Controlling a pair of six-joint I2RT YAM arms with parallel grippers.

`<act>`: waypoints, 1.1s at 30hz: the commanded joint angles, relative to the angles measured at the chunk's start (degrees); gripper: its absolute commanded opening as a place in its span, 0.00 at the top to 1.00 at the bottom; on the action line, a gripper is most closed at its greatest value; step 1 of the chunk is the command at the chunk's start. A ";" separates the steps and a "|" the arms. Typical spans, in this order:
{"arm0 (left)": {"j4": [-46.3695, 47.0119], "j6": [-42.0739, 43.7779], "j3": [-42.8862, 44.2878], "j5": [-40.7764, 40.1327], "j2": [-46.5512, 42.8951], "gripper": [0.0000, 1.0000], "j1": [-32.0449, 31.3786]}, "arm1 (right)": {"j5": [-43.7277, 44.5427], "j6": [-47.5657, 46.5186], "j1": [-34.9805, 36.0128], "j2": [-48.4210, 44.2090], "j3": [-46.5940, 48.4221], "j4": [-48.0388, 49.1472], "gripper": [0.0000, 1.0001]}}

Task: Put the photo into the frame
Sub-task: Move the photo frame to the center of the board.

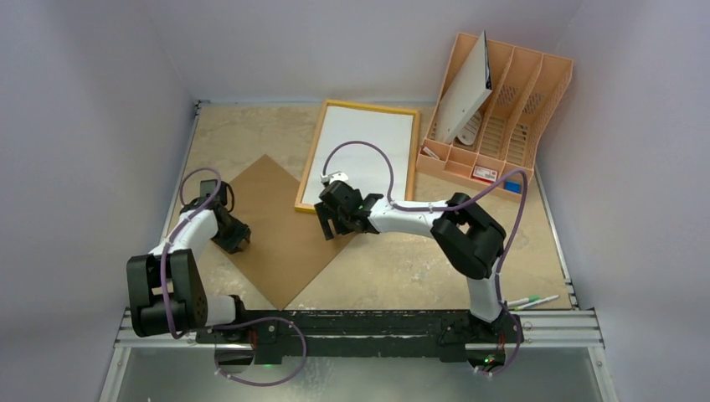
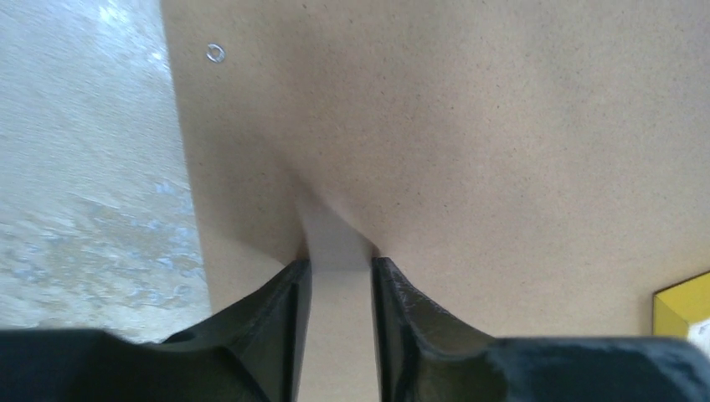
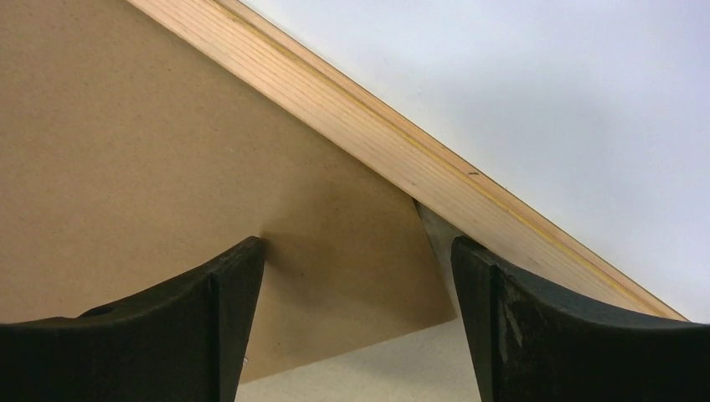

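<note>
Overhead view, upper centre: large thin rectangular frame, light wood-coloured back up, flat on mottled beige table. Inside its rails: large rectangular paper photo, plain white face up, printed side hidden. Part of frame's lower edge hidden under right arm's wrist.

Left of frame: flat brown rectangular backing board, turned cornerwise, one corner reaching towards frame's lower left corner. Touching it or tucked under it: cannot tell.

Right wrist view: right gripper spread wide, gripping nothing. One finger over backing board, the other against the wooden rail. Pale wedge between board corner and rail, too dim to identify. Thin yellow line along rail's far edge.

Left wrist view: left gripper low over backing board, near its left edge, fingers a narrow gap apart. Pale grey patch just ahead of the gap: shadow or something nipped, cannot tell. Small metal ring on board, upper left. Yellow corner at right edge, cut off. In overhead view, fingertips lost behind the wrist.

Overhead, upper right: peach plastic slotted file organiser, flat white panel leaning in it. Small items in its front tray too small to read. Lower right: pens near right arm's base.
</note>
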 commanded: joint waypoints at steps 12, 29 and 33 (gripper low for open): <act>-6.80 -8.06 -1.44 -15.11 -6.20 0.09 1.05 | -23.87 -3.01 -0.78 4.03 -0.97 2.95 0.23; 3.77 -9.72 -10.33 2.69 -14.05 0.19 1.05 | -33.61 -1.01 -1.84 10.89 2.25 7.45 0.26; 3.76 -8.52 -6.61 3.94 -17.50 0.22 1.05 | -36.65 -1.89 -1.89 11.07 3.02 7.91 0.27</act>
